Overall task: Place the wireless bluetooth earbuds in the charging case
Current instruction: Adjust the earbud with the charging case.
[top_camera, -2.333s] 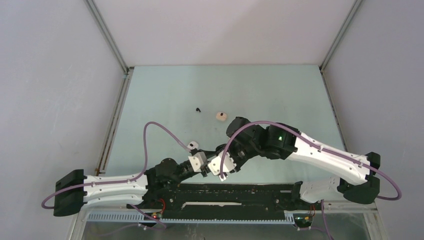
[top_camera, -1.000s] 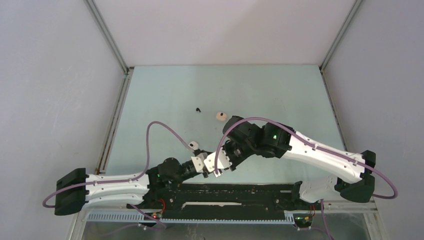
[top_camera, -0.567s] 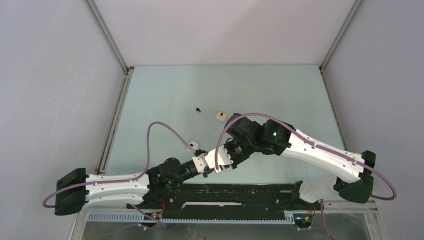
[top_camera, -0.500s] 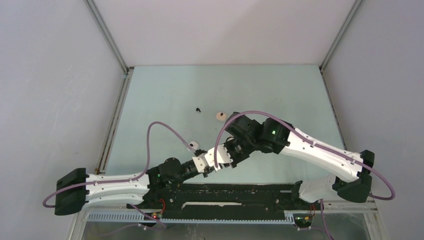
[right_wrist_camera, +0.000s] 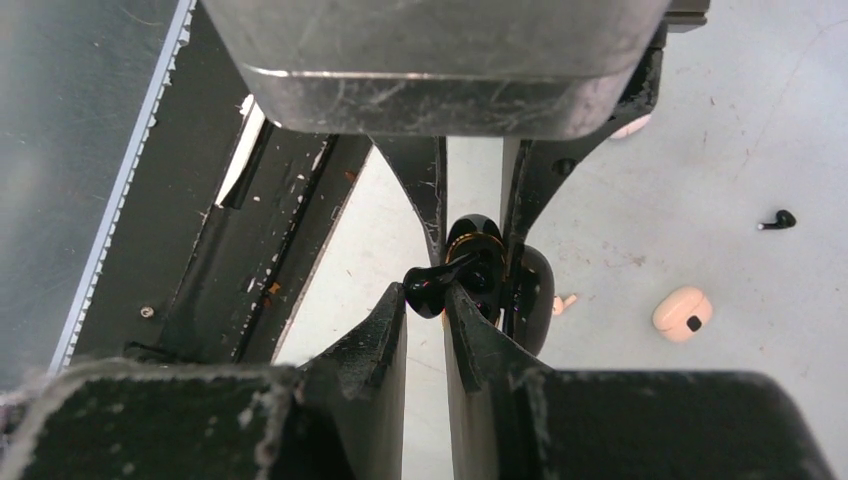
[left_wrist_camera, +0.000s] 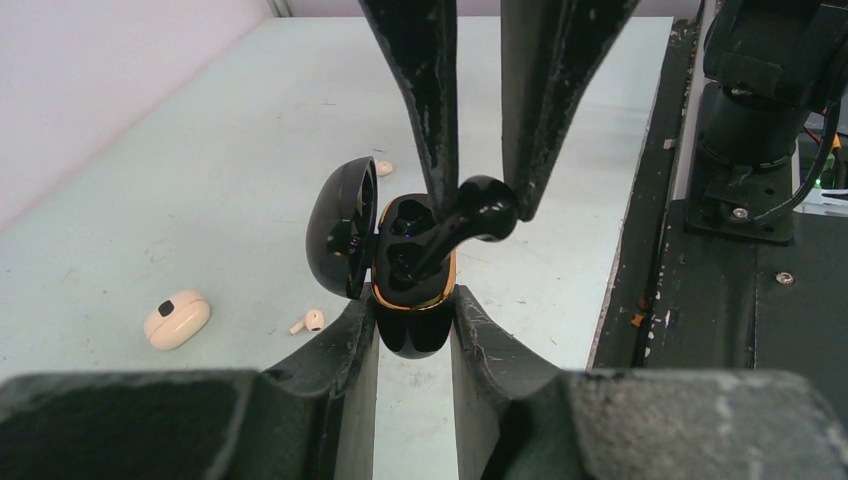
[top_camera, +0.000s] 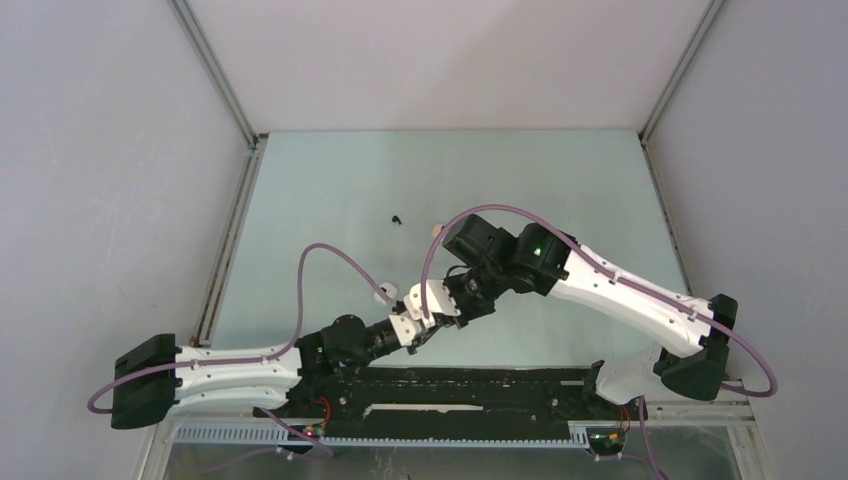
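A black charging case (left_wrist_camera: pixel 412 300) with a gold rim stands upright between my left gripper's (left_wrist_camera: pixel 413 310) fingers, which are shut on it, its lid swung open to the left. My right gripper (left_wrist_camera: pixel 482 200) reaches in from above, shut on a black earbud (left_wrist_camera: pixel 484 207) whose stem points into the case's well. In the right wrist view the same earbud (right_wrist_camera: pixel 430 287) is pinched at my right gripper's (right_wrist_camera: pixel 425 292) tips, touching the case (right_wrist_camera: pixel 482 262). From above, the two grippers meet near the front middle (top_camera: pixel 428 316).
A black earbud (top_camera: pixel 398 219) lies alone on the table further back. A beige case (right_wrist_camera: pixel 683 312) and a small pale earbud (right_wrist_camera: pixel 566 300) lie near the held case. The black rail (top_camera: pixel 470 385) runs along the near edge.
Both grippers have barely shifted. The right arm has swung over and now covers most of the beige object behind it.
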